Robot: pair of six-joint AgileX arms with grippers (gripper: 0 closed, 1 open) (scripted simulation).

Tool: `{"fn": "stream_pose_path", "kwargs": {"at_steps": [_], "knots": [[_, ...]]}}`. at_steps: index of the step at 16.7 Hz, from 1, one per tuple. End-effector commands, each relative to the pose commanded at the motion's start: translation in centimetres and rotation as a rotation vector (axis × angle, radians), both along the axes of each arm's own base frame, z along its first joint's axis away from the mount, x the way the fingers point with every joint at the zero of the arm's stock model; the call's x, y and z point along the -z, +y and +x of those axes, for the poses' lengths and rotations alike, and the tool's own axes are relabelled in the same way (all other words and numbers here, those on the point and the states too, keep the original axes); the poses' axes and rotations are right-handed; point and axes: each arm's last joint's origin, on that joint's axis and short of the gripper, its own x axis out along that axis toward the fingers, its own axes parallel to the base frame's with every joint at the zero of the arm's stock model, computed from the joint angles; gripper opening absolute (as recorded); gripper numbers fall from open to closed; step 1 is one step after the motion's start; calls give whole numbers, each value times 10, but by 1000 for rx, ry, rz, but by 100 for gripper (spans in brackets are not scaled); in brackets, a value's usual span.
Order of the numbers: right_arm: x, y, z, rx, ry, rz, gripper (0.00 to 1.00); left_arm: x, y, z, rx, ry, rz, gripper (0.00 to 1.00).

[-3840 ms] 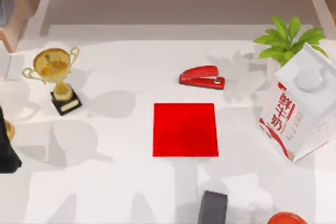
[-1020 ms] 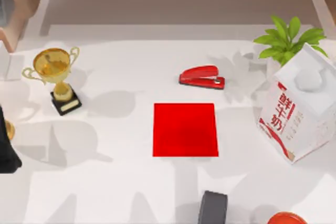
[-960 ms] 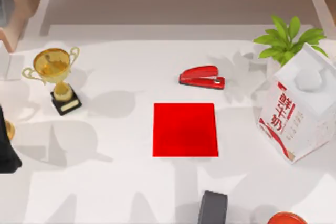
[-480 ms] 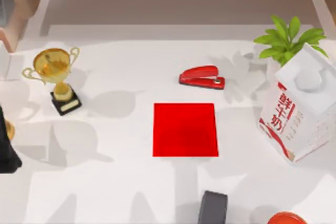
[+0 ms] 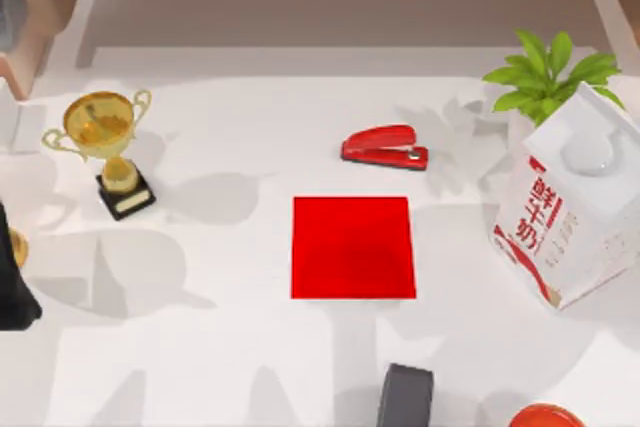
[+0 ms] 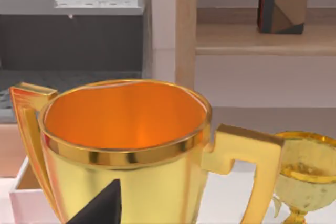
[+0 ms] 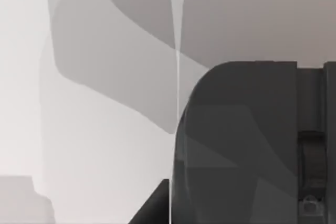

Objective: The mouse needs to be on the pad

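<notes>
The pad (image 5: 353, 247) is a flat red square lying at the table's middle. The mouse (image 5: 405, 397) is dark grey with rounded corners. It lies at the table's front edge, in front of the pad and slightly to its right, apart from it and partly cut off by the picture. Seen from the right wrist, the mouse (image 7: 236, 145) looms close, with a dark corner of my right gripper (image 7: 155, 208) just beside it. My left arm (image 5: 14, 287) is parked at the table's left edge; a dark corner of my left gripper (image 6: 100, 208) shows against a gold cup.
A red stapler (image 5: 385, 147) lies behind the pad. A gold trophy (image 5: 108, 142) stands at the back left. A milk carton (image 5: 565, 212) and a green plant (image 5: 545, 72) stand at the right. A red-orange round object (image 5: 545, 415) sits at the front right.
Shadows on the right side of the table have shifted a little. The mouse, the pad and the left arm have stayed put.
</notes>
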Motion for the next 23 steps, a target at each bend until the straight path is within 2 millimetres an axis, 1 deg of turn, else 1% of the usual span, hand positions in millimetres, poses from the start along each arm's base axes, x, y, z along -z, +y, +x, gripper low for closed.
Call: {"fn": "stream_pose_path", "kwargs": {"at_steps": [5, 8, 10, 14, 16, 19, 21, 23], "knots": [[-52, -3, -1, 14, 1, -1, 0, 0, 0, 0, 0, 0, 0, 100], [-74, -1, -4, 15, -4, 5, 0, 0, 0, 0, 0, 0, 0, 100], [-77, 0, -4, 14, -6, 7, 0, 0, 0, 0, 0, 0, 0, 100], [-75, 0, -4, 15, -1, 7, 0, 0, 0, 0, 0, 0, 0, 100], [-80, 3, -2, 33, -15, 8, 0, 0, 0, 0, 0, 0, 0, 100], [-101, 16, 5, 110, -72, 17, 0, 0, 0, 0, 0, 0, 0, 100], [-121, 32, 11, 192, -125, 35, 0, 0, 0, 0, 0, 0, 0, 100], [-145, 54, 17, 302, -181, 70, 0, 0, 0, 0, 0, 0, 0, 100]]}}
